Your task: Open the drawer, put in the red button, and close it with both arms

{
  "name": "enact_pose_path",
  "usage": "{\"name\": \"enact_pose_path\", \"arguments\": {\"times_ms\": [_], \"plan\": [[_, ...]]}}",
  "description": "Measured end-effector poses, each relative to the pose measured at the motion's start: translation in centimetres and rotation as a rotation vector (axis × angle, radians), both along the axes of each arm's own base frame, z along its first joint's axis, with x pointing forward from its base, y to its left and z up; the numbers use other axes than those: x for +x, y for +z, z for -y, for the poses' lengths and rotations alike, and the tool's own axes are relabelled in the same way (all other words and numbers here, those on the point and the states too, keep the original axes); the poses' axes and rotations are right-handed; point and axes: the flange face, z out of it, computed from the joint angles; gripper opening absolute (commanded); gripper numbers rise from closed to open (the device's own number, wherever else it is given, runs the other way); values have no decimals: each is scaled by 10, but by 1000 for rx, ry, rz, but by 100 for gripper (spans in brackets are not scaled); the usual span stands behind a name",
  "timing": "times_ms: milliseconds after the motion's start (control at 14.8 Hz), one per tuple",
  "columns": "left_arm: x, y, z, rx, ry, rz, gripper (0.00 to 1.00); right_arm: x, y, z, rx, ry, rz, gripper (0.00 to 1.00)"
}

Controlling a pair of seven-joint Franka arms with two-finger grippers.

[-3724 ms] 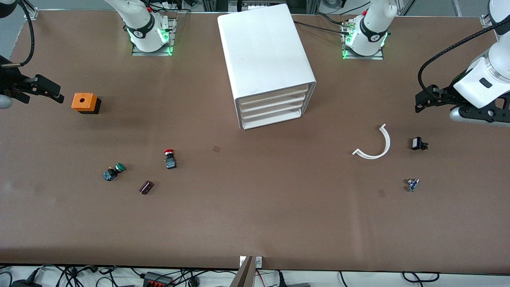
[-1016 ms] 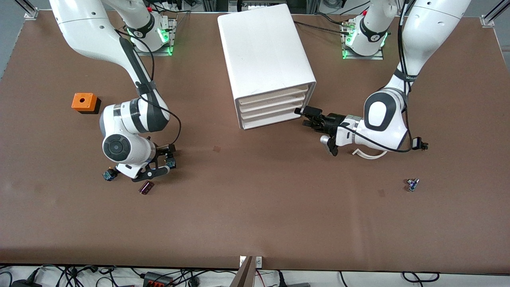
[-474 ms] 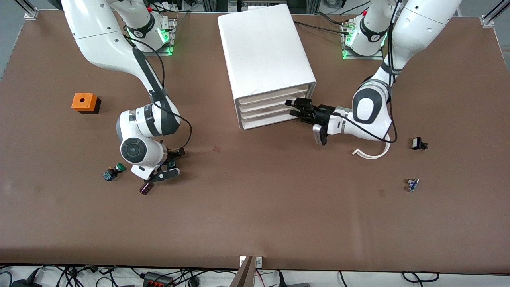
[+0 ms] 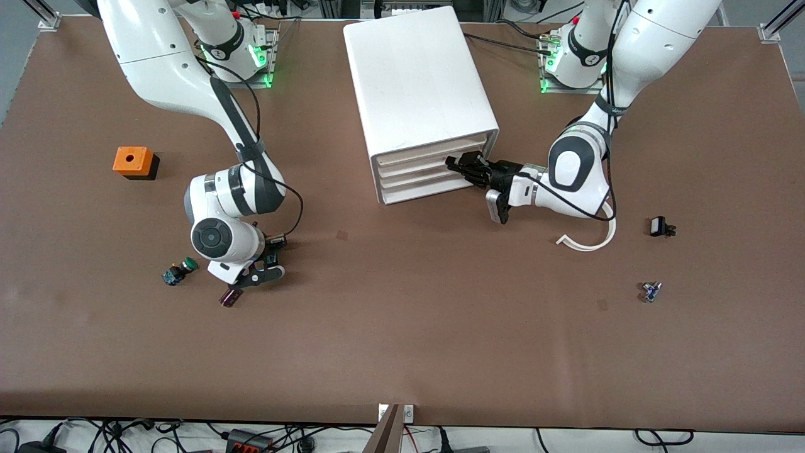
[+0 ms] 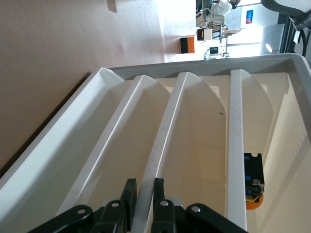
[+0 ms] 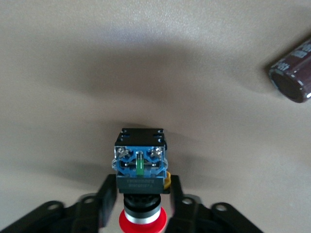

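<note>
The red button (image 4: 271, 256) lies on the table between the fingers of my right gripper (image 4: 270, 257). In the right wrist view its black and blue body (image 6: 140, 165) points away from the gripper (image 6: 141, 185), and the fingers press on both sides of it. The white drawer cabinet (image 4: 418, 82) stands mid-table with all its drawers shut. My left gripper (image 4: 462, 165) is at the drawer fronts. In the left wrist view its fingers (image 5: 158, 191) clamp the thin lip of one of the middle drawers (image 5: 165, 131).
A green-capped switch (image 4: 179, 272) and a dark maroon block (image 4: 231, 296) lie beside the right gripper. An orange box (image 4: 133, 162) sits toward the right arm's end. A white curved strip (image 4: 591, 236), a black part (image 4: 659, 226) and a small blue part (image 4: 651, 291) lie toward the left arm's end.
Both arms came in from the table ends. The left gripper moved up to the drawer fronts and onto a lip. The right gripper settled around the red button and its fingers narrowed.
</note>
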Motion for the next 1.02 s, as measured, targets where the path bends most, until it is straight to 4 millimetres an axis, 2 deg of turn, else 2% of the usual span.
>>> {"name": "enact_pose_path", "arguments": {"times_ms": [203,339,542,609,677,745,812,1016], "plan": [[6,3,-1,-5,3,31,1,8,10,-3,7,2,24,0],[26,5,-9,-1,34,61,1,19,28,-8,17,5,55,0],[78,-3,-27,-13,92,107,1,44,88,-20,40,11,127,0],[94,-7,-29,-23,105,118,5,49,109,-25,46,15,144,0],[106,-10,-30,-36,110,123,29,53,130,-31,54,22,157,0],[113,-11,-29,-46,108,126,91,55,150,-42,63,34,167,0],[116,-12,-29,-50,99,129,100,54,166,-55,72,51,175,0],[123,-8,-33,-15,78,157,100,41,207,-111,88,124,192,0]]}}
